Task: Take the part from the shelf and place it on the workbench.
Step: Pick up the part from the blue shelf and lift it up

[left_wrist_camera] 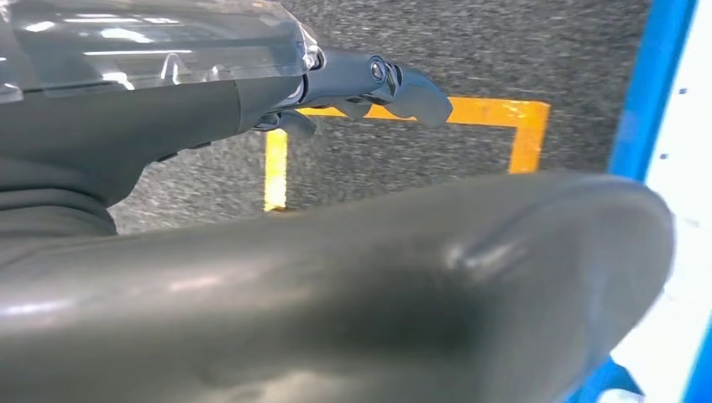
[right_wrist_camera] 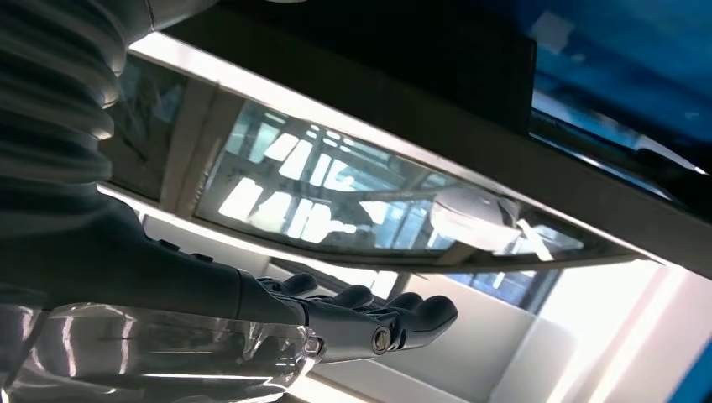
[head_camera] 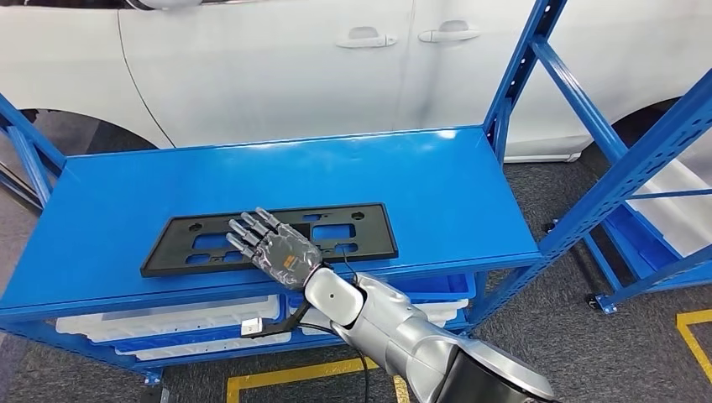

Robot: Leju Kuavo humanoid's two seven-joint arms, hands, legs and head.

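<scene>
The part, a flat black plate frame (head_camera: 353,231), lies on the blue top shelf (head_camera: 252,168) near its front edge. My right hand (head_camera: 273,248) is stretched out palm down over the middle of the frame, fingers straight and apart, holding nothing. Whether it touches the frame I cannot tell. In the right wrist view the same hand (right_wrist_camera: 369,323) shows its dark fingers extended and empty. My left hand (left_wrist_camera: 369,80) hangs low over the floor, its fingers loosely out and nothing in them.
A white car (head_camera: 252,59) stands right behind the shelf. White and blue bins (head_camera: 168,323) sit on the lower level. A second blue rack (head_camera: 638,159) stands to the right. Yellow tape (head_camera: 285,378) marks the grey floor in front.
</scene>
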